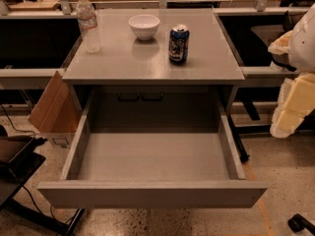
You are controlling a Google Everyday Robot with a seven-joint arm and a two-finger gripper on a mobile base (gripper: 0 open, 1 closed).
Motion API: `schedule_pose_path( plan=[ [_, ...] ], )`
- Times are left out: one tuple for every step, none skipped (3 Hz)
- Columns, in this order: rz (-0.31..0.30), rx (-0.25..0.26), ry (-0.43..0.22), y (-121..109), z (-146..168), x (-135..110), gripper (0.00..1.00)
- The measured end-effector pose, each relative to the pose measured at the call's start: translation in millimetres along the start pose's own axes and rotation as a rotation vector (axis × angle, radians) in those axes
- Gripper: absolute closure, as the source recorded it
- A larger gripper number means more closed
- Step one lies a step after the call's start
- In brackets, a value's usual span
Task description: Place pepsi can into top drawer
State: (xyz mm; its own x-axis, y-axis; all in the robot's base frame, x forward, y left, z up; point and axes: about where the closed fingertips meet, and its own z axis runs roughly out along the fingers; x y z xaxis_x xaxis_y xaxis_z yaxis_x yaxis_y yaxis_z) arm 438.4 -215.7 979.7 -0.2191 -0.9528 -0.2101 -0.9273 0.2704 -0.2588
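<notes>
The pepsi can (179,44) is dark blue and black with a silver top. It stands upright on the grey table top (123,63), right of centre. The top drawer (152,161) is pulled fully out toward me below the table top, and nothing shows inside it. Its flat front panel (152,194) is nearest to me. My gripper (291,82), white and pale yellow, hangs at the right edge of the view, to the right of the table and apart from the can. It holds nothing that I can see.
A white bowl (144,26) sits on the table left of the can. A clear plastic water bottle (89,26) stands at the table's left edge. A cardboard piece (51,107) leans on the left. Dark gear and cables (19,166) lie on the floor at left.
</notes>
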Motion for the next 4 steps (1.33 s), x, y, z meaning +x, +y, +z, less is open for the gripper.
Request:
schedule_pose_path(
  plan=[
    [0.000, 0.004, -0.003, -1, 0, -1, 0.00],
    [0.006, 0.035, -0.097, -26, 7, -8, 0.00],
    [0.058, 0.098, -0.314, -84, 25, -22, 0.00],
    [0.102, 0.151, -0.528, -139, 40, -49, 0.00]
  ],
)
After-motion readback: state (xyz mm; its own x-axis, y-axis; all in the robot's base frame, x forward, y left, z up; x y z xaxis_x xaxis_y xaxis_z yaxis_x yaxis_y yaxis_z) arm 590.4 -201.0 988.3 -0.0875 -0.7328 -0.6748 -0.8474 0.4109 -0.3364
